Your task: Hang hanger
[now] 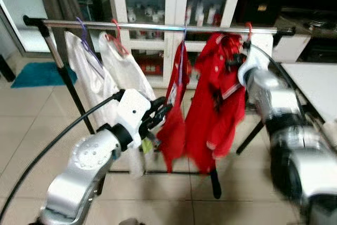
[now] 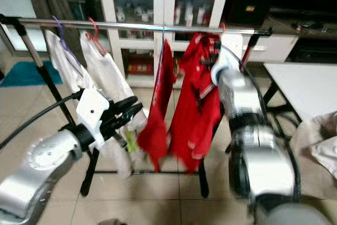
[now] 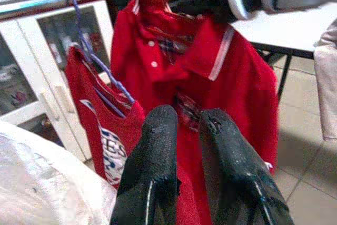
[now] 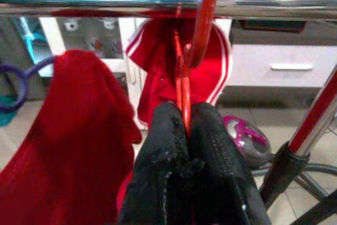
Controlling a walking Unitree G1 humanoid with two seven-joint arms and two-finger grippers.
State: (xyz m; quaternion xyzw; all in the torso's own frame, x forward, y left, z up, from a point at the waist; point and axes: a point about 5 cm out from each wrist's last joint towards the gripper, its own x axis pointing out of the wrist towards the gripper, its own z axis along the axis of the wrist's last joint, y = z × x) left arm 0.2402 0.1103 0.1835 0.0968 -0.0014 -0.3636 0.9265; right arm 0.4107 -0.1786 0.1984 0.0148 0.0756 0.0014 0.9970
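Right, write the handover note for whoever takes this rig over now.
Right gripper: jaws shut on the red hanger, just below its hook.
Left gripper: raised in front of the hanging clothes, holding nothing, jaws a little apart.
Job's things: the red hanger carries the red polo shirt; its hook is already over the rail, toward the rail's right end.
Also on the rail: two white garments and a red T-shirt on a purple hanger.
Done: hook over the rail.
Left: open the right jaws, draw the arm back, check the hanger stays seated.
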